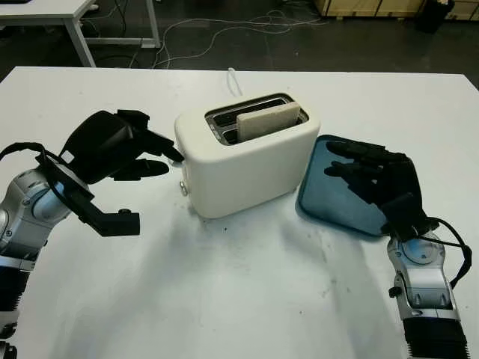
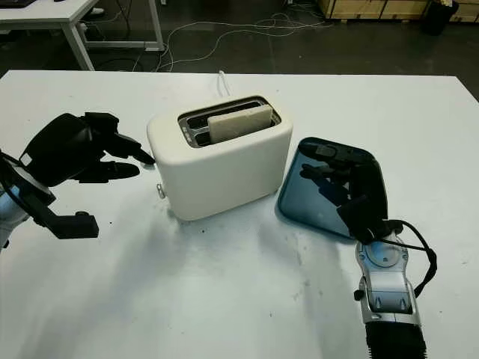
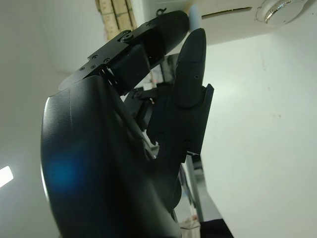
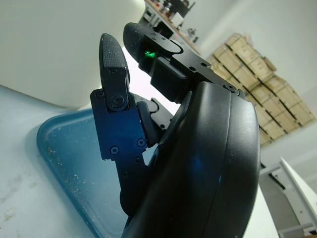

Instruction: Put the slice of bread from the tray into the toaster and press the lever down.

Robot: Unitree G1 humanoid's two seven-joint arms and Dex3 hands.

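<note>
Bread (image 1: 267, 120) standing in toaster (image 1: 247, 161); left hand (image 1: 123, 149), empty and uncurled, hovering beside the lever (image 1: 182, 188) end, nearer than right hand (image 1: 374, 179)

Stereo head views overlooking toaster (image 1: 247, 153), wrist cameras hugging black hands

Cream toaster (image 1: 247, 161), blue tray (image 1: 329, 198)

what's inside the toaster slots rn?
One slice of bread stands in the toaster's front slot, top edge poking out. The rear slot looks empty; the slice's lower part is hidden by the housing.
</note>
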